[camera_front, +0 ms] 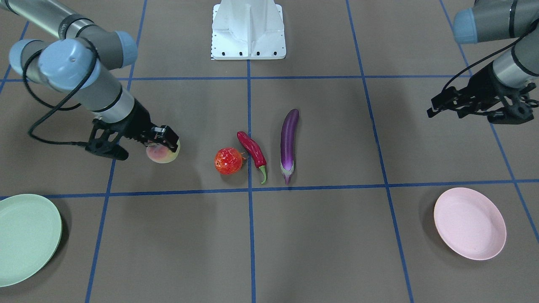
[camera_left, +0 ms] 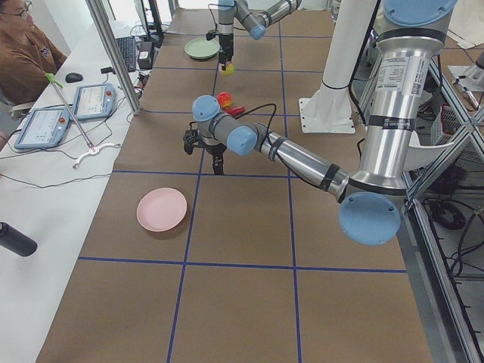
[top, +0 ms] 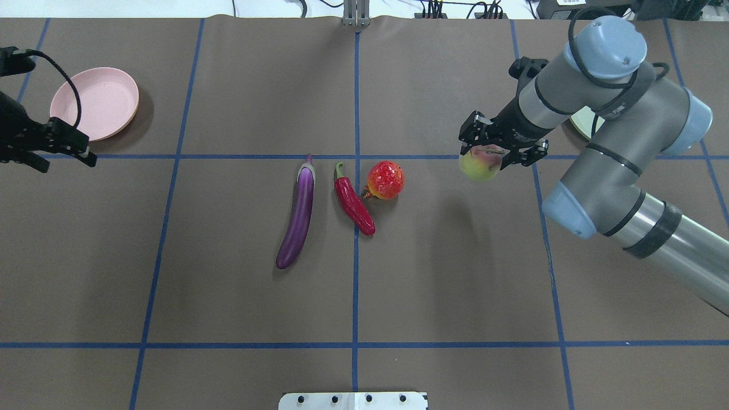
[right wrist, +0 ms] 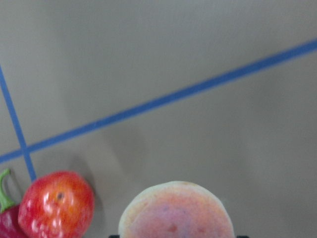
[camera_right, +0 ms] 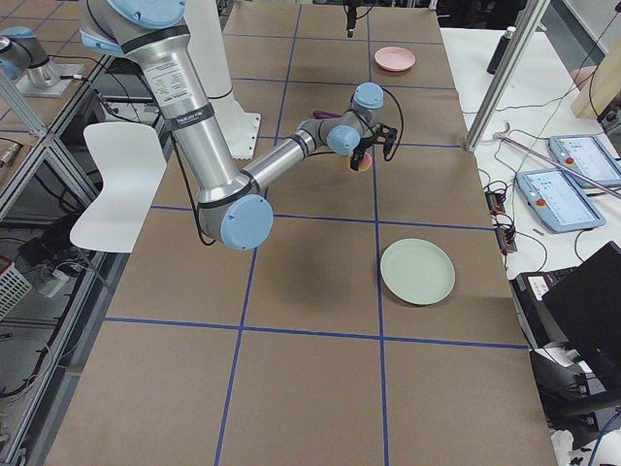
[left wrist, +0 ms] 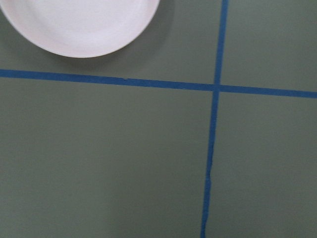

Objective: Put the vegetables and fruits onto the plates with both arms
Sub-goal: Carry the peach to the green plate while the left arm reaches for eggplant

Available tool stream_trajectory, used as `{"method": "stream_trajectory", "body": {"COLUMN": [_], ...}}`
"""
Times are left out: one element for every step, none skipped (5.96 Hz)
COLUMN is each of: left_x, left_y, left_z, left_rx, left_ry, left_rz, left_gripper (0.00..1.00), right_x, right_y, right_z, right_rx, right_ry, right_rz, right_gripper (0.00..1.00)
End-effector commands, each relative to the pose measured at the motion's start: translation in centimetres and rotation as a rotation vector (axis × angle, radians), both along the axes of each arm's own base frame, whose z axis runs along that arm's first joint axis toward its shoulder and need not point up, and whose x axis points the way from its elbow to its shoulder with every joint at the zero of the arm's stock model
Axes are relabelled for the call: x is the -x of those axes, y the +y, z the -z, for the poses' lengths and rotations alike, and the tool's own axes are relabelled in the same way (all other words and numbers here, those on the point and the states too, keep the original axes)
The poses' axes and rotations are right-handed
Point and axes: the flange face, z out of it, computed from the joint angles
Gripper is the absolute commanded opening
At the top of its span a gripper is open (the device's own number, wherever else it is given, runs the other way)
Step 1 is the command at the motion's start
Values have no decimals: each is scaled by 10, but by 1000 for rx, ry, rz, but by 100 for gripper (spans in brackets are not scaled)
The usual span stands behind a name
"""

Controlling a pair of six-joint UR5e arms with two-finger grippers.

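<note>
1. The right claw (top: pixel 493 152) pinches the peach (top: pixel 480 164) from above, one finger on either side, and holds it clear of the bench (top: pixel 455 273). The peach's shadow falls apart from it on the brown top.
2. The peach hangs toward the bench's right end. The mint green plate (camera_front: pixel 25 240) lies by the far right corner and is largely hidden behind the right arm (top: pixel 615 165) in the overhead view.
3. The left claw (camera_front: pixel 436 107) hangs over the bench's left end with its fingers spread and nothing between them.
4. The pink plate (top: pixel 94 102) sits near the far left corner, just beyond the left claw, with nothing on it.
5. In the middle of the bench three things lie in a row: the red-orange fruit (camera_front: pixel 228 161), the red chili (camera_front: pixel 252 151) just beside it, and the purple eggplant (camera_front: pixel 289 143) a little apart from the chili.
6. The chili's stem and the eggplant's cap point to the far edge.
</note>
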Motion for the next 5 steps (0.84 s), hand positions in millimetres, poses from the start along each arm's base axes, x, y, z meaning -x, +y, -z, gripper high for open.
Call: {"method": "stream_trajectory", "body": {"left_x": [-88,-148,-197,-246,-292], "left_y": [3,17,11,2,3], "left_z": [68,98,130,161,172], "left_rx": [-53,-69,-80,-107,-137], "left_ry": [-13,-34,-17,-26,-71], "left_rz": [-14,-16,-50,-66,-66], "left_gripper": [100,100,100,100,100], "right_x": [-70,-107,-132,-169,-185], "right_y": [-67,-93,-108,-122,-130], "right_z": [-71,-115,-152,-190,-222], "right_rx": [-71,-123,-149,-179,-180], "right_ry": [87,138,178,215,245], "right_rz": [16,62,100,139,171], "right_gripper": [0,0,0,0,0]}}
